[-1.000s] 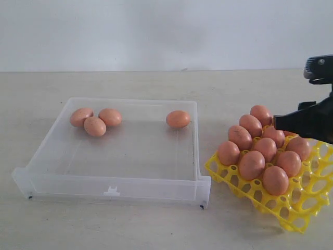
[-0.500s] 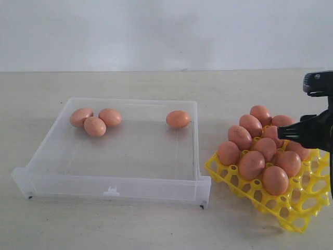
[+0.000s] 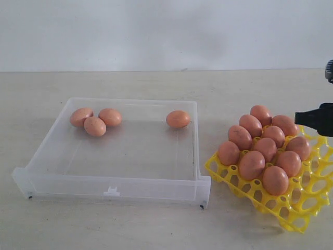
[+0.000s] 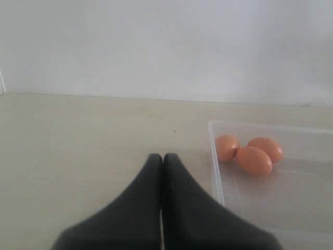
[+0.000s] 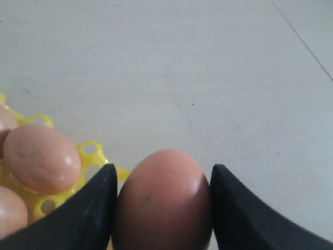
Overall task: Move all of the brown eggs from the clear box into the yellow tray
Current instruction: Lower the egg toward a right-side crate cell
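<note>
My right gripper (image 5: 164, 165) is shut on a brown egg (image 5: 164, 203), both fingers pressed against its sides. In the exterior view this gripper (image 3: 299, 117) hovers at the far right, over the back right of the yellow tray (image 3: 296, 213), and its egg is hidden there. Several brown eggs (image 3: 265, 148) fill the tray's left cups. The clear box (image 3: 114, 182) holds three eggs (image 3: 95, 126) at its back left and one egg (image 3: 178, 119) at its back right. My left gripper (image 4: 162, 155) is shut and empty, over bare table beside the box wall (image 4: 216, 166).
The tray's right-hand cups (image 3: 317, 177) stand empty. In the right wrist view a seated egg (image 5: 41, 156) lies close beside the held one, with the tray's rim (image 5: 93, 151) and bare table beyond. A white wall runs behind the table.
My right gripper has drawn back to the right and slightly down, uncovering an egg at the tray's back. The eggs in the box have not moved.
</note>
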Robot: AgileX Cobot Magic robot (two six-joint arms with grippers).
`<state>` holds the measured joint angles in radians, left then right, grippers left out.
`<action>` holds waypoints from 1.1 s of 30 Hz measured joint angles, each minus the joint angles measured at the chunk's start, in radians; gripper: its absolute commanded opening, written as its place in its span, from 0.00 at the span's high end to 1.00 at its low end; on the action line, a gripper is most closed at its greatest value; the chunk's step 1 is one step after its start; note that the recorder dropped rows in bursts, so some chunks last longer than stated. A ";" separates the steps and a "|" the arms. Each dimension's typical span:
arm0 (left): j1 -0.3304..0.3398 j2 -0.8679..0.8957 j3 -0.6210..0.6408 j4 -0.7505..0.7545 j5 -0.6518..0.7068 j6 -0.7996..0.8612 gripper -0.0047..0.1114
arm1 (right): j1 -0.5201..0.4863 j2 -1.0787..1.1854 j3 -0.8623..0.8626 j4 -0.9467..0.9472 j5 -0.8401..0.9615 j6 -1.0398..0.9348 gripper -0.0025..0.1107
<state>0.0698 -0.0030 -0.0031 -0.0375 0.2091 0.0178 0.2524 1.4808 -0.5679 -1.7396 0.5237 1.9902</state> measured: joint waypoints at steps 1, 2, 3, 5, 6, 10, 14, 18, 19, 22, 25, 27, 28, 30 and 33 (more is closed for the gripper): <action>0.000 0.000 0.000 0.000 0.000 0.000 1.00 | -0.008 0.000 -0.009 0.000 -0.019 -0.006 0.97; 0.000 0.000 0.000 0.000 0.000 0.000 1.00 | -0.013 0.000 -0.014 0.000 -0.042 -0.015 0.97; 0.000 0.000 0.000 0.000 0.000 0.000 1.00 | -0.015 0.005 -0.023 0.000 -0.065 -0.026 0.97; 0.000 0.000 0.000 0.000 0.000 0.000 1.00 | -0.018 0.027 -0.038 0.000 -0.113 -0.060 0.97; 0.000 0.000 0.000 0.000 0.000 0.000 1.00 | -0.018 0.044 -0.048 -0.002 -0.134 -0.079 0.97; 0.000 0.000 0.000 0.000 0.000 0.000 1.00 | -0.018 0.120 -0.079 -0.002 -0.152 -0.106 0.97; 0.000 0.000 0.000 0.000 0.000 0.000 1.00 | -0.019 0.172 -0.116 -0.002 -0.143 -0.113 0.97; 0.000 0.000 0.000 0.000 0.000 0.000 1.00 | -0.019 0.185 -0.156 -0.002 -0.129 -0.117 0.97; 0.000 0.000 0.000 0.000 0.000 0.000 1.00 | -0.019 0.185 -0.161 -0.002 -0.119 -0.117 0.97; 0.000 0.000 0.000 0.000 0.000 0.000 1.00 | -0.019 0.185 -0.168 -0.002 -0.093 -0.121 0.97; 0.000 0.000 0.000 0.000 0.000 0.000 1.00 | -0.019 0.185 -0.168 -0.002 -0.081 -0.121 0.97; 0.000 0.000 0.000 0.000 0.000 0.000 1.00 | -0.019 0.185 -0.168 -0.002 -0.083 -0.121 0.97; 0.000 0.000 0.000 0.000 0.000 0.000 1.00 | -0.019 0.185 -0.168 -0.002 -0.087 -0.121 0.97; 0.000 0.000 0.000 0.000 0.000 0.000 1.00 | -0.019 0.190 -0.168 -0.002 -0.094 -0.121 0.97; 0.000 0.000 0.000 0.000 0.000 0.000 1.00 | -0.019 0.206 -0.168 -0.002 -0.096 -0.121 0.97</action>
<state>0.0698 -0.0030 -0.0031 -0.0375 0.2091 0.0178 0.2331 1.6866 -0.7358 -1.7411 0.4274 1.8691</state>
